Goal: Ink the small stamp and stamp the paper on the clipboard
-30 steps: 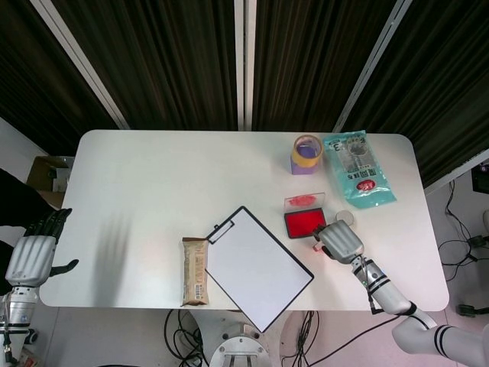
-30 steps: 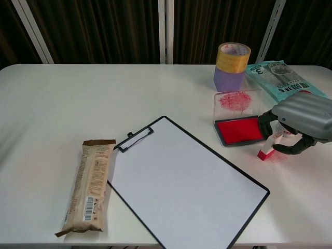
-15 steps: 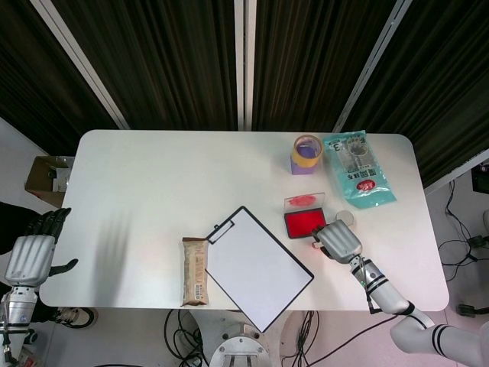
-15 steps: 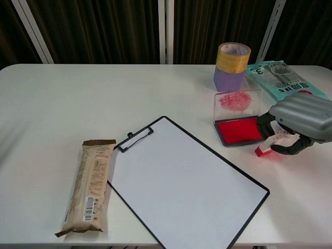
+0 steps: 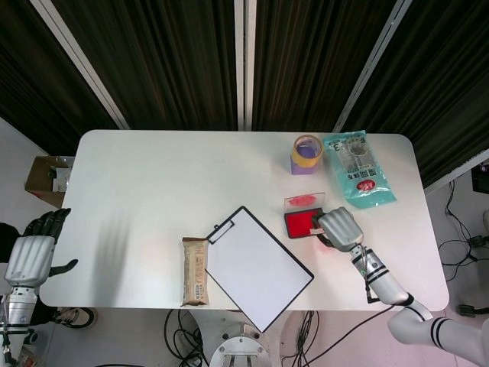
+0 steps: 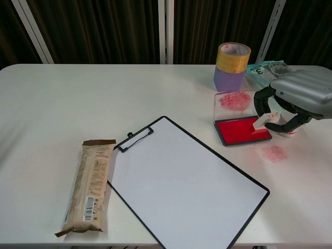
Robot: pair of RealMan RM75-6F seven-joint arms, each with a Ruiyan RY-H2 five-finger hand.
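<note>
Now the right hand [image 6: 295, 101] grasps the small stamp [image 6: 259, 122] between its fingers and holds it tilted over the right end of the red ink pad [image 6: 238, 130]; the lower end of the stamp seems to touch the red surface, but this I cannot tell for sure. The clear lid [image 6: 236, 102] of the ink pad stands upright at its far side, with red marks on it. On the bench [image 6: 104, 93], just to the right of the ink pad and a little nearer to the camera, there is a pale red smudge [image 6: 274, 153]. The clipboard [image 6: 187, 181] with its white paper lies to the left of the ink pad, turned at an angle, with the clip [image 6: 134, 139] at its far left corner. A snack bar in brown wrapper [image 6: 89, 185] lies just beside the clipboard, further left of the ink pad. Behind the ink pad stands a roll of yellow tape [image 6: 233, 57] on a purple base, and a teal packet [image 5: 357, 169] lies to the right of it. The left hand [image 5: 32, 252] hangs far left of the ink pad, past the edge of the bench, holding nothing with its fingers loosely apart.
</note>
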